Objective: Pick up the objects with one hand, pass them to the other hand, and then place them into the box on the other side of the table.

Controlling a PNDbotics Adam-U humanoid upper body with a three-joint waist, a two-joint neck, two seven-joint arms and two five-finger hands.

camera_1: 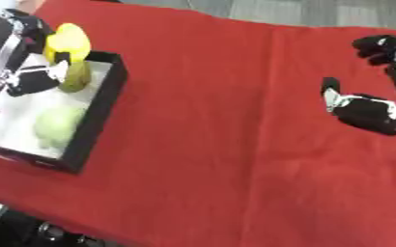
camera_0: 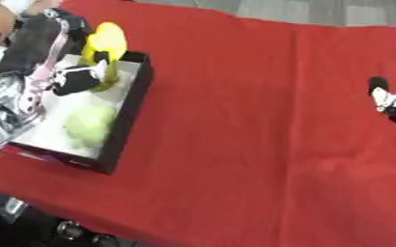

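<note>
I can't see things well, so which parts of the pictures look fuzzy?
Left eye view: the left hand and yellow object over the box are smeared. Right eye view: the right hand is soft-edged, and the pale green ball has no clear outline.

Bench covered edge to edge by red cloth; faint creases run across cloth. Cloth far edge lies askew, sloping down toward view's right. Grey floor visible beyond far edge, in pale seamed panels. Dark area below near-left bench edge, holding small round dark parts, unidentifiable. Lighting even, no hard shadows.
</note>
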